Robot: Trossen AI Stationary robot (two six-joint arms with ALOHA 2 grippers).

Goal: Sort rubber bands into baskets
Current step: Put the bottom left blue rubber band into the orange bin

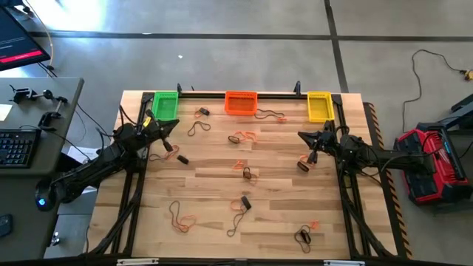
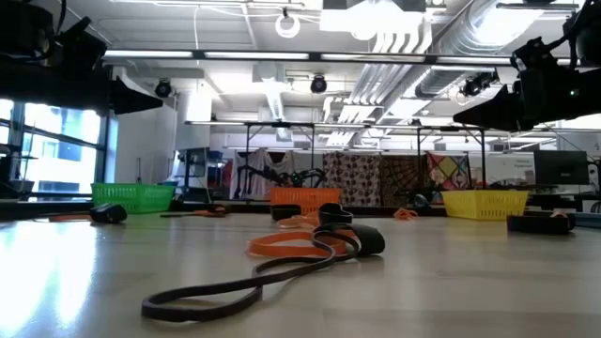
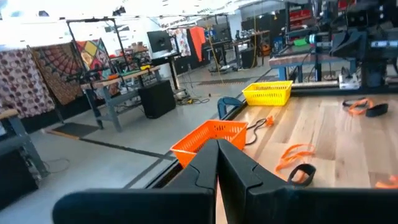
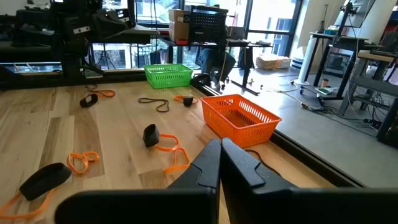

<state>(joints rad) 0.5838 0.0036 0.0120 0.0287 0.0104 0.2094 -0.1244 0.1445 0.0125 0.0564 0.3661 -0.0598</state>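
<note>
Clearly the rubber bands (image 1: 246,173) will handle as light, limp things: thin loops of orange, brown and black rubber lying flat and twisted on the wooden table (image 1: 207,214), some overlapping in little tangles. They have no stiffness, so a pinch should probably go across a single strand where a loop lifts slightly off the wood or crosses another; a grip on a flat stretch risks sliding off, and a tangled one may drag a neighbour along.

Taking the orange basket (image 1: 241,103) as the mark: it stands at the middle of the table's far edge, with the green basket (image 1: 165,105) well to its left and the yellow basket (image 1: 319,106) well to its right. All three are rigid plastic mesh, rectangular and open-topped. Bands lie scattered from just in front of the orange basket out to the near edge.

Both arms hover off the wood, the left gripper (image 1: 164,128) near the green basket, the right gripper (image 1: 309,139) below the yellow one, each with fingers pressed together on nothing.
</note>
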